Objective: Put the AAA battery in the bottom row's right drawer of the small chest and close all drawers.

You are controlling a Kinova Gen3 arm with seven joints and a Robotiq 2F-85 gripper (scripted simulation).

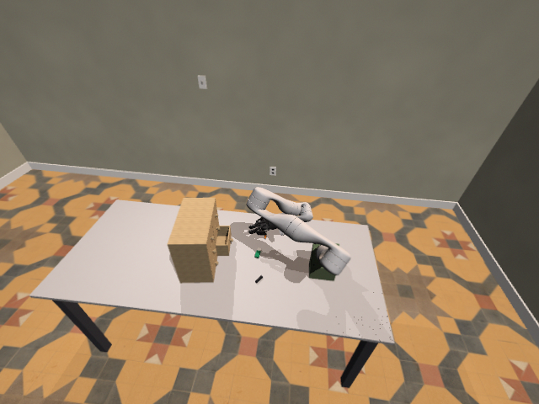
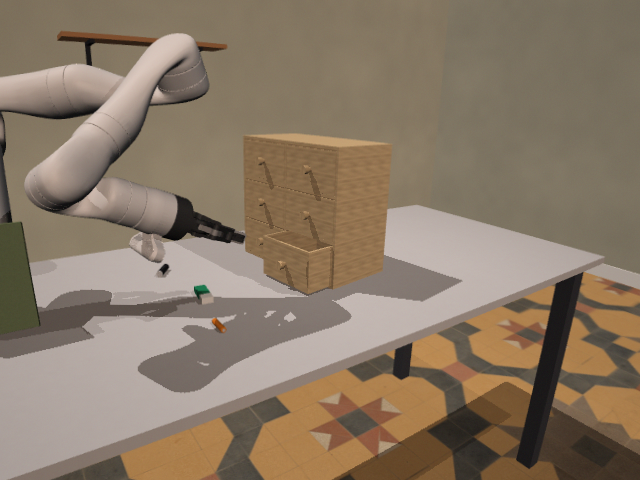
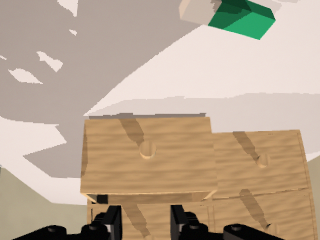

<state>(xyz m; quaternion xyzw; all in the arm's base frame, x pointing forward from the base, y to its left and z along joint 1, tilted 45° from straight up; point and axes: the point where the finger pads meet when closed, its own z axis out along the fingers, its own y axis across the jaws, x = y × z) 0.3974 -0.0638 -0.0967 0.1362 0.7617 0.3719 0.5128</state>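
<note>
The wooden chest point(image 2: 315, 206) stands on the white table, also in the top view point(image 1: 195, 239). Its bottom-right drawer point(image 2: 298, 260) is pulled partway out and looks empty; the other drawers are in. The wrist view shows this drawer's front and knob point(image 3: 148, 154). My gripper point(image 2: 235, 237) hovers low, pointing at the chest just left of the open drawer. Its fingers are partly open with nothing between them.
A green and white eraser point(image 2: 203, 293) lies between the gripper and the battery. A small black cylinder point(image 2: 163, 269) lies under the arm. The dark green arm base point(image 1: 319, 263) stands at the right in the top view.
</note>
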